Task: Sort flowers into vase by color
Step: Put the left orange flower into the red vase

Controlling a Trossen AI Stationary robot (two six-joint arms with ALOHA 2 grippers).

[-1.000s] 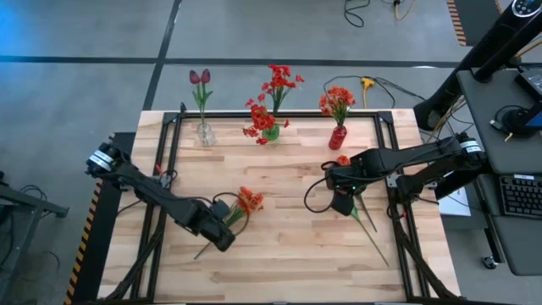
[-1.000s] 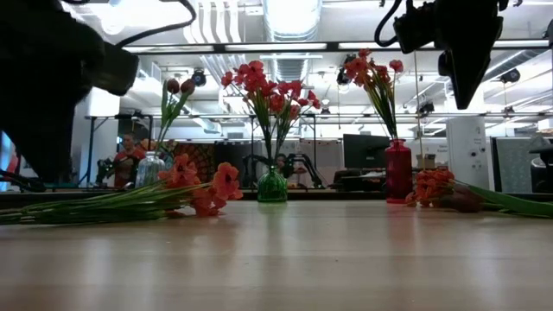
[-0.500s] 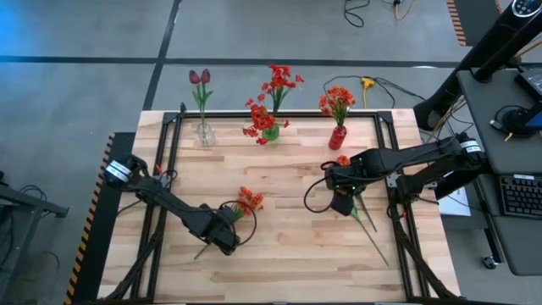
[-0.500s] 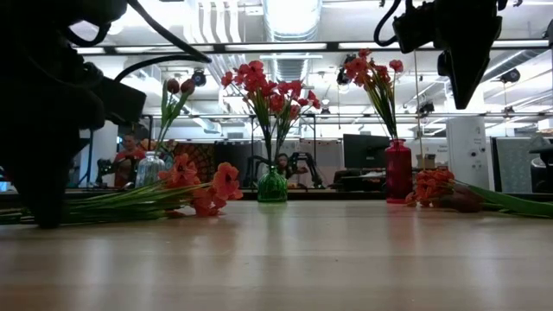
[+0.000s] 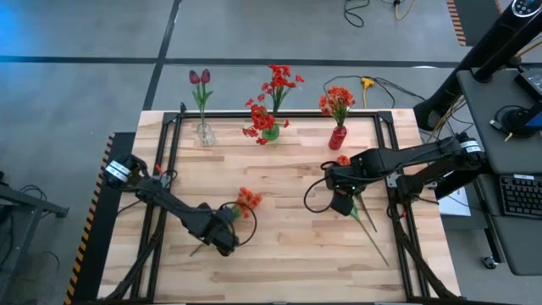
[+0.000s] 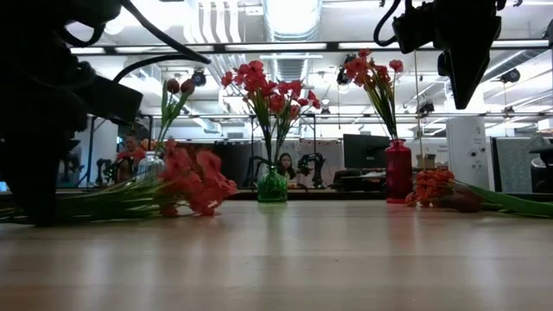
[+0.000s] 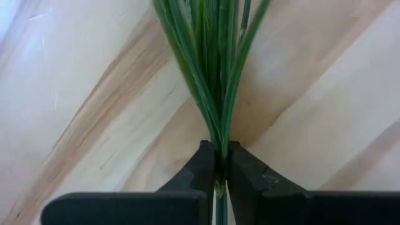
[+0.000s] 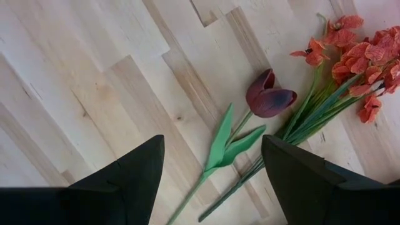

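Orange flowers (image 5: 247, 200) lie on the table's near-left part, stems running from blooms toward seven o'clock into the left gripper (image 5: 222, 241), clamped partway along the stems. The red vase (image 5: 338, 136) stands at one o'clock; the right gripper (image 5: 341, 203) hangs spread over a maroon tulip (image 8: 269, 98).

Orange blooms (image 8: 365, 59) cut off at edge

Three vases line the table's far edge: a clear vase (image 5: 204, 133), a green vase (image 5: 270, 131) and a red vase (image 5: 338, 136), with bare gaps between them. The wide middle of the wooden table (image 5: 288, 246) lies open. Loose flowers (image 5: 366, 219) under the right arm block that side, seemingly flat on the wood.
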